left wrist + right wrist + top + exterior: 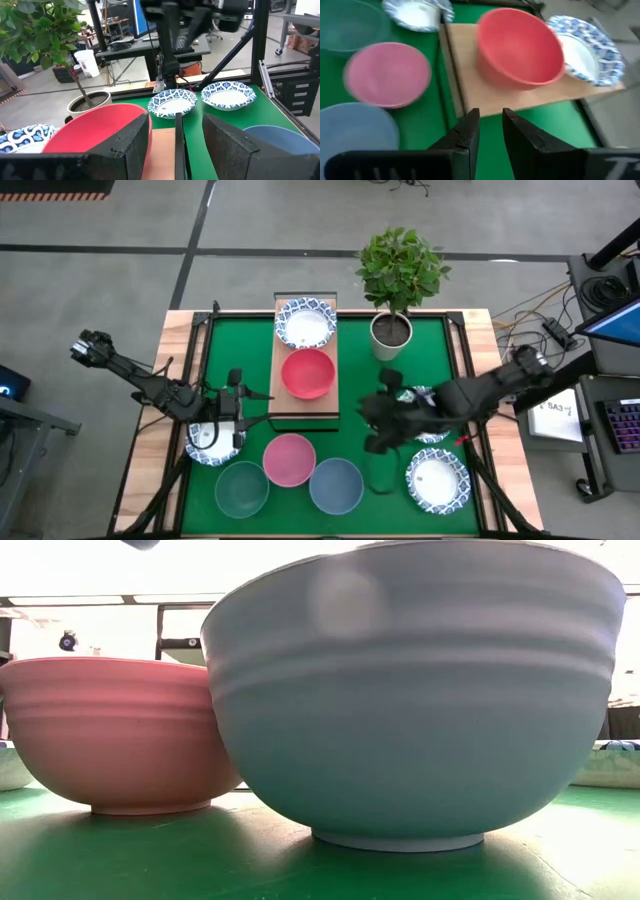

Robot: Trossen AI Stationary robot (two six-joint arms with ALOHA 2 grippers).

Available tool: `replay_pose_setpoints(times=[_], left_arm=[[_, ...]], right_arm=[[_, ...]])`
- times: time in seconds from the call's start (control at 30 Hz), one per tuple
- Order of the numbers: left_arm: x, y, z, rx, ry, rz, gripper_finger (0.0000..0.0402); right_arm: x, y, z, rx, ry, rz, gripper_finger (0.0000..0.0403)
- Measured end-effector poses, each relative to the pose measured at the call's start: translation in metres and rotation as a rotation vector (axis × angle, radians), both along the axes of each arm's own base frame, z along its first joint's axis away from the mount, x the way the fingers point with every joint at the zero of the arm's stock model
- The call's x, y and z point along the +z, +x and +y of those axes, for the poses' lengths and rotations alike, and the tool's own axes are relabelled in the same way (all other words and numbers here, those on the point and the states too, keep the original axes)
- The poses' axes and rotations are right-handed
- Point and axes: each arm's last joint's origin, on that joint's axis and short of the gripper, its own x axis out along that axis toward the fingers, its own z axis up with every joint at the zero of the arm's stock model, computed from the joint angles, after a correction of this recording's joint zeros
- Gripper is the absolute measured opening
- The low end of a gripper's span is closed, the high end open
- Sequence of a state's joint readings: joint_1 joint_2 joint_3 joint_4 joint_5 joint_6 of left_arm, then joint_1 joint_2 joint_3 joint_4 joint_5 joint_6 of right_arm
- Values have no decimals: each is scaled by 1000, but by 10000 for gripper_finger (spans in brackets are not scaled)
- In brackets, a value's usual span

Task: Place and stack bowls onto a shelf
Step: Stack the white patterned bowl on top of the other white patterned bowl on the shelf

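Observation:
The light-wood shelf (305,405) carries a white blue-rimmed bowl (306,325) at its far end and the red bowl (308,373) in its middle. On the green mat stand the pink bowl (290,459), the blue bowl (335,485), the grey-green bowl (241,488) and three more blue-rimmed bowls (437,478), (425,402), (210,444). My left gripper (262,408) hovers open and empty just left of the shelf's near end, its fingers (135,145) pointing toward the red bowl (100,127). My right gripper (368,425) hangs right of the shelf's near end, narrowly open (491,125) and empty.
A potted plant (392,330) in a white pot stands on the mat right of the shelf's far end. The low view is filled by the blue bowl (415,690) and the pink bowl (110,730). The shelf's near end (485,100) is bare wood.

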State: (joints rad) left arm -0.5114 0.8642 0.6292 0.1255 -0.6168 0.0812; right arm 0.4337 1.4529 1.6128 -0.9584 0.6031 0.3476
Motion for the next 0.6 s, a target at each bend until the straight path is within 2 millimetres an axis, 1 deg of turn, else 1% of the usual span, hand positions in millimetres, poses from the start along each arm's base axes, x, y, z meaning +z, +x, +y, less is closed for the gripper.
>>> replay_pose_setpoints(times=[0.07, 0.13, 0.23, 0.3, 0.43, 0.6], left_arm=[[0, 0, 0, 4, -16, -2, 168], [1, 1, -1, 8, -36, -2, 168], [3, 4, -2, 26, -94, -2, 168], [3, 5, -2, 60, -149, 32, 168], [-3, 3, 0, 165, -303, 212, 168], [-2, -11, 6, 412, -502, 533, 168]], right_arm=[[-10, -11, 3, 28, 22, -52, 69], [-21, -22, 1, 48, 31, -87, 68], [-38, -39, -6, 59, 44, -126, 68], [-50, -49, -11, 63, 51, -148, 68], [-67, -67, -20, 68, 80, -226, 68], [-76, -80, -27, 99, 101, -338, 68]])
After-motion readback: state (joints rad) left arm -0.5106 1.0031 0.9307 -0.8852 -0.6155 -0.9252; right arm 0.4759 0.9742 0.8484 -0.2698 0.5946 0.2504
